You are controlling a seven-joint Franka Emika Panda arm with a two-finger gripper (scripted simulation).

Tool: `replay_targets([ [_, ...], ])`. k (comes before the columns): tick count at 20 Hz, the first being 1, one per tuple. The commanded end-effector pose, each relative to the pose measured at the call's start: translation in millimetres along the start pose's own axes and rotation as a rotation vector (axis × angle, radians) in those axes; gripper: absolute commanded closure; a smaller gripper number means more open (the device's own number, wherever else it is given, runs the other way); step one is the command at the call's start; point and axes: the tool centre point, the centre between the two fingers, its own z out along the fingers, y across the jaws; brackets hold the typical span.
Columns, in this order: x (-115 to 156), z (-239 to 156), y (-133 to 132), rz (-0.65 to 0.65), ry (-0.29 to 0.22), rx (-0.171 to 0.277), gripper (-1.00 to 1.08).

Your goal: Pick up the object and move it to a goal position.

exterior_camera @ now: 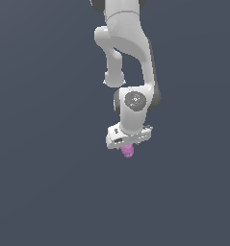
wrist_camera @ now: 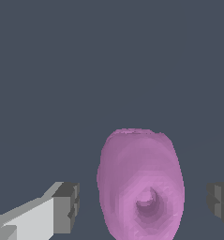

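A: What shape is the object [wrist_camera: 140,185]?
B: Smooth pink-purple barrel, dimpled at one end, sitting between the claw's [wrist_camera: 144,204] grey pads [wrist_camera: 66,206].
A: Pinched?
B: No, spread; gaps either side. Its base is cut off.

A computer-simulated scene, not a real room, is showing here: a flat, featureless dark grey-blue backdrop is filling both views, and a smooth white robot arm [exterior_camera: 128,62] is appearing with blocky, rendered-looking surfaces.

No readable text, labels or numbers anywhere.
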Motion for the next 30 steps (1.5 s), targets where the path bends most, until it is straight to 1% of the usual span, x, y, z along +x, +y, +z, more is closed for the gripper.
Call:
replay_targets([
  [1,0,11,0,-0.001,0.0,0.0,-0.92],
  [6,1,18,0,-0.002,0.001,0.0,-0.92],
  [7,1,18,0,-0.002,0.001,0.0,1.08],
  [21,3,14,2,-0.002,0.001,-0.001,1.08],
  [25,10,2,6,-0.002,0.001,-0.001,1.08],
  [30,23,-23,15,-0.002,0.001,0.0,1.08],
])
